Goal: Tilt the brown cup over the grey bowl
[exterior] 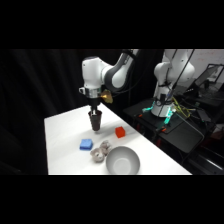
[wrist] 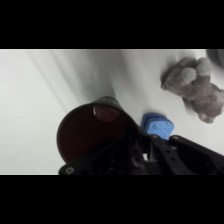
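Pincer [exterior: 94, 114] grips brown cup [exterior: 95, 121] above open table [exterior: 62, 131], behind grey bowl [exterior: 122, 161].

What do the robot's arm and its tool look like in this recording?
The white arm has smooth rounded segments with a dark grey band at the joint. A small yellowish fitting sits at the wrist. Below it hangs the dark tool. In the wrist view its black linkage fills the bottom edge. No markings are legible.
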